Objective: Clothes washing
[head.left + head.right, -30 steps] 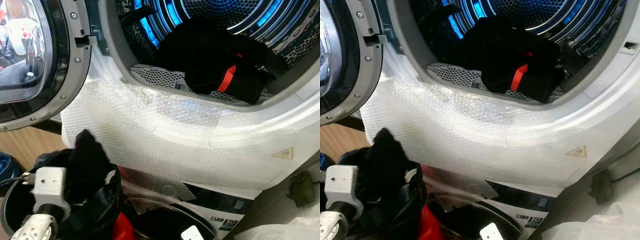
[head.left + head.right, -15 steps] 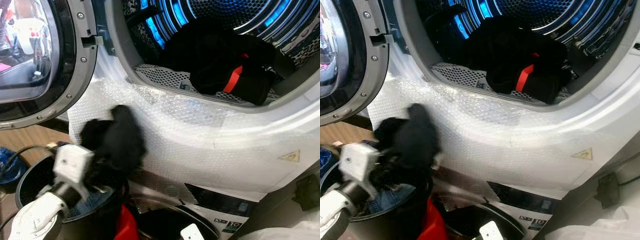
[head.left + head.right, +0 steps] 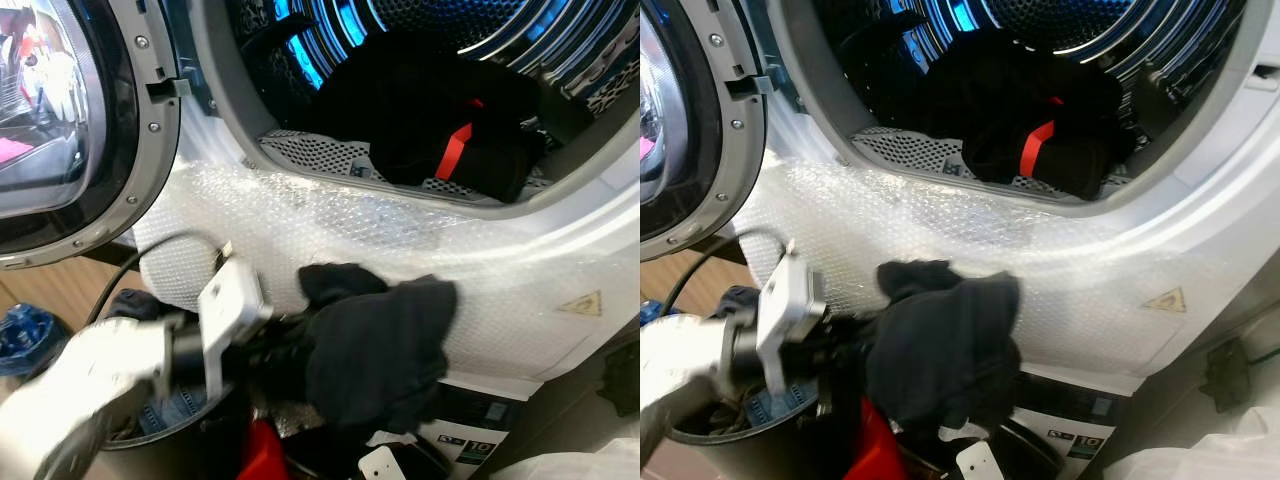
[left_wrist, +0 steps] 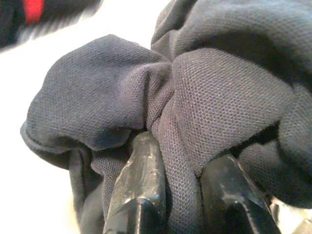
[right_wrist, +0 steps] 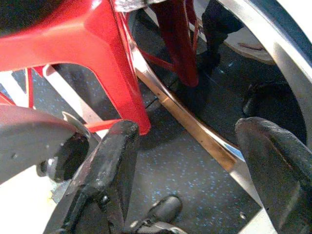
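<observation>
Far left: open washer door (image 3: 70,130), round glass pane with a grey ring, swung out beside the drum mouth.

Below the door: black bucket (image 3: 165,440), some denim-blue cloth showing inside it. Blue object on the wooden floor (image 3: 25,335) at the left edge; too small to identify.

Left arm comes in from lower left, blurred silver, white wrist camera block (image 3: 232,300) with a black cable looping up from it. Left hand (image 4: 183,168) is clenched on a dark garment (image 3: 375,345). In the wrist view both black fingers (image 4: 141,180) pinch a gathered fold of fine-knit navy-black cloth between them. Garment hangs bunched in the air, above and just right of the bucket, in front of the washer's lower front panel, below the drum opening. Not inside the drum.

Centre: washer front covered in a sheet of bubble wrap (image 3: 400,230), running under the door opening. Something red (image 3: 262,455) sits low, between the bucket and the machine.

Upper centre to right: drum (image 3: 440,90), lit blue inside, perforated wall. A pile of black clothes (image 3: 430,110) lies in it, with one red strip (image 3: 452,150) showing.

Right: yellow warning triangle sticker (image 3: 583,303) on the white panel.

Right hand (image 5: 190,151): fingers spread apart, released, nothing between them; past them, red plastic stool legs (image 5: 117,73) and a dark speckled floor.
</observation>
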Controlling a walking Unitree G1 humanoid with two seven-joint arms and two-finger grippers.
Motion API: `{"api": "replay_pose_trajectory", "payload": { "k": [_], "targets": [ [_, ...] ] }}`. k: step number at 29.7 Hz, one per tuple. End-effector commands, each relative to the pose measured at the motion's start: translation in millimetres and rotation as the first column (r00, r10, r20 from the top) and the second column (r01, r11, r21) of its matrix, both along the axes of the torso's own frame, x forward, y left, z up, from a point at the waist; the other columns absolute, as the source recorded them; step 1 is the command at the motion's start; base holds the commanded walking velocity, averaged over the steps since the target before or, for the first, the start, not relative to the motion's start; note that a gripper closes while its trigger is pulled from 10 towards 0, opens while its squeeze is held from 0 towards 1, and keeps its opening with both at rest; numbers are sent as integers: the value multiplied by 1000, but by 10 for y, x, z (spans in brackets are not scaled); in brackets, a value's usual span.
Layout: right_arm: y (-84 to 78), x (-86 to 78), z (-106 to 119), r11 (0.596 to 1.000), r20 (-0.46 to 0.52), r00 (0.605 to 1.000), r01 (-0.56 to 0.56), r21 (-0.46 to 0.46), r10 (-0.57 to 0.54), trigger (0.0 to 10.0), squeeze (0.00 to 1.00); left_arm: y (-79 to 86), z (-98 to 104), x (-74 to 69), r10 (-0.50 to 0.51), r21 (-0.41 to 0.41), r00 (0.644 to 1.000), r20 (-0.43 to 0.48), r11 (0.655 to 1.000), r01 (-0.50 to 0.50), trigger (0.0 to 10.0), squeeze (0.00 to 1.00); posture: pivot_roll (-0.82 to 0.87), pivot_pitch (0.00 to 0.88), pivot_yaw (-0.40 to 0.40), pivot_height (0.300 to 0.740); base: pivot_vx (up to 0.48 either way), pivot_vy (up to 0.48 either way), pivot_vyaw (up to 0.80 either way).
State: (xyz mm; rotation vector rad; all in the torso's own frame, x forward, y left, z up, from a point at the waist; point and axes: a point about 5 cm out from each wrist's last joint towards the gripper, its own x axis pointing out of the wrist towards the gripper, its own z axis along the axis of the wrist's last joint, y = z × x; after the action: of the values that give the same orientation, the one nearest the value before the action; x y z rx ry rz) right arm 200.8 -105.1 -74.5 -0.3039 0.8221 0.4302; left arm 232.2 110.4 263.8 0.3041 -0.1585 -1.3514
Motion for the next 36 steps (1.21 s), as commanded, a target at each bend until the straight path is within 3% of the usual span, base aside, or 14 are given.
{"api": "replay_pose_trajectory", "payload": {
  "k": [1, 11, 12, 14, 15, 16, 17, 19, 21, 22, 23, 24, 30, 36],
  "targets": [
    [23, -32, -19, 999, -18, 999, 32, 12, -32, 10000, 0, -66, 131, 98, -48, -22, 998, 51, 999, 49, 0, 0, 277, 0, 55, 740, 0, 0, 0],
    [-77, -191, -102, 996, -46, 995, 92, 5, -92, 10000, 0, -188, 1203, 878, -50, -223, 964, 263, 968, 111, 0, 0, 135, 0, 85, 740, 0, 0, 0],
    [-129, -236, -125, 995, -54, 993, 101, -5, -101, 10000, 0, -142, 1461, 1093, 48, -286, 958, 282, 957, 36, 0, 0, 121, 0, 88, 740, 0, 0, 0],
    [-159, -257, -135, 994, -55, 993, 107, -10, -108, 10000, 0, -108, 1587, 1186, 119, -335, 952, 281, 942, -18, 0, 0, 94, 0, 96, 740, 0, 0, 0],
    [-195, -275, -144, 993, -56, 991, 120, -15, -121, 10000, 0, -49, 1711, 1275, 210, -400, 940, 268, 912, -89, 0, 0, 72, 0, 105, 740, 0, 0, 0],
    [-285, -322, -165, 986, -58, 985, 163, -27, -164, 10000, 0, 137, 1937, 1401, 432, -556, 882, 190, 787, -266, 0, 0, 36, 0, 113, 740, 0, 0, 0],
    [-285, -322, -165, 986, -58, 985, 163, -27, -164, 10000, 0, 137, 1937, 1401, 432, -556, 882, 190, 787, -266, 0, 0, 36, 0, 113, 740, 0, 0, 0],
    [-332, -363, -181, 983, -60, 981, 181, -34, -183, 10000, 0, 264, 2017, 1455, 556, -614, 819, 143, 698, -367, 0, 0, 6, 0, 122, 740, 0, 0, 0],
    [-369, -429, -204, 980, -65, 978, 194, -39, -196, 10000, 0, 397, 2003, 1517, 648, -630, 757, 87, 624, -462, 196, 0, -22, 0, 128, 740, 0, 0, 0],
    [-389, -465, -217, 977, -69, 975, 208, -40, -211, 10000, 0, 451, 1945, 1562, 686, -616, 726, 59, 597, -514, 1412, 0, -36, 0, 132, 740, 0, 0, 0],
    [-403, -489, -225, 975, -71, 973, 218, -41, -221, 10000, 0, 473, 1904, 1591, 703, -604, 709, 46, 585, -541, 6588, 0, -41, 0, 133, 740, 0, 0, 0],
    [-419, -521, -234, 973, -72, 970, 228, -43, -231, 10000, 0, 473, 1809, 1635, 722, -556, 689, 56, 596, -579, 10000, 0, -61, 0, 139, 740, 0, 0, 0],
    [-517, -677, -275, 959, -77, 956, 278, -56, -281, 10000, 0, 385, 1154, 1819, 701, -284, 711, 61, 695, -661, 10000, 0, -125, 0, 147, 740, 0, 0, 0],
    [-591, -742, -288, 950, -76, 948, 303, -70, -308, 10000, 0, 324, 1014, 1843, 692, -239, 719, 71, 711, -661, 10000, 0, -147, 0, 155, 740, 0, 0, 0]
  ]
}}
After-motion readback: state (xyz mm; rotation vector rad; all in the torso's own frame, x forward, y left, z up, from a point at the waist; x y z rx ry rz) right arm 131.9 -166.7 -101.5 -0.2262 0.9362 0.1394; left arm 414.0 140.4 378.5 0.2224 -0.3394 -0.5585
